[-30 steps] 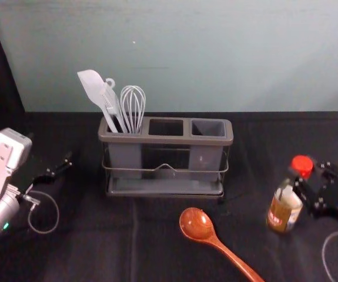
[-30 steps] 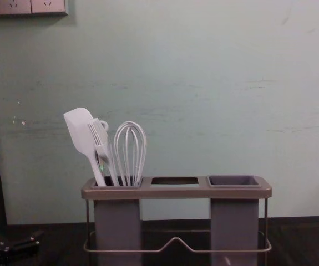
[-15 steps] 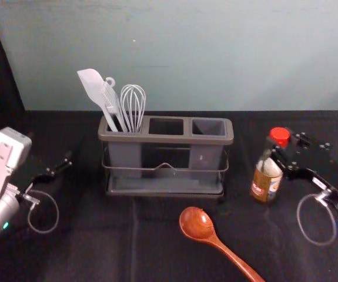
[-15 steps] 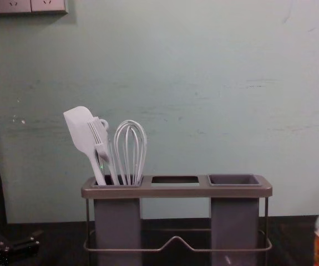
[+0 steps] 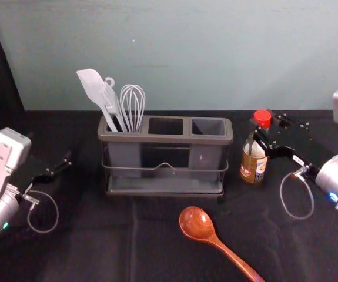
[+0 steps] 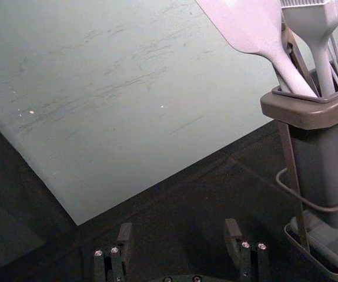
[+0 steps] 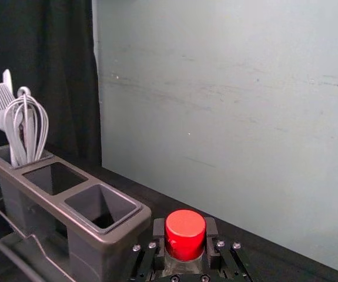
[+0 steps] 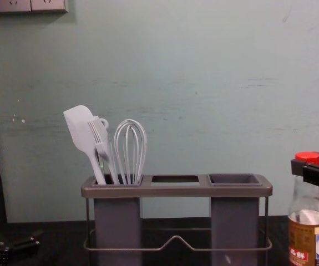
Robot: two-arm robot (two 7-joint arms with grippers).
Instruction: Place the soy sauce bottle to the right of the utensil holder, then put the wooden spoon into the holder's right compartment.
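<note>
In the head view my right gripper [image 5: 259, 136] is shut on the cap of the soy sauce bottle [image 5: 253, 164], just right of the utensil holder [image 5: 165, 140]. The right wrist view has the red cap [image 7: 185, 234] between the fingers of my right gripper [image 7: 185, 241]. Upright, the bottle [image 8: 308, 238] stands beside the holder [image 8: 176, 192] with a gap in the chest view. The wooden spoon [image 5: 197, 224] lies in front of the holder, bowl toward it. My left gripper [image 5: 64, 164] is parked at the left; in the left wrist view the left gripper [image 6: 178, 238] is open and empty.
A white spatula [image 5: 92, 88], a brush and a whisk [image 5: 133, 106] stand in the holder's left compartment. The middle and right [image 5: 208, 127] compartments are empty. Behind the black-covered table [image 5: 98, 235] rises a pale wall.
My right gripper has carried the bottle leftward and back, closer to the holder's right side. In the chest view the bottle has come in from the right edge. The left arm and spoon have stayed put.
</note>
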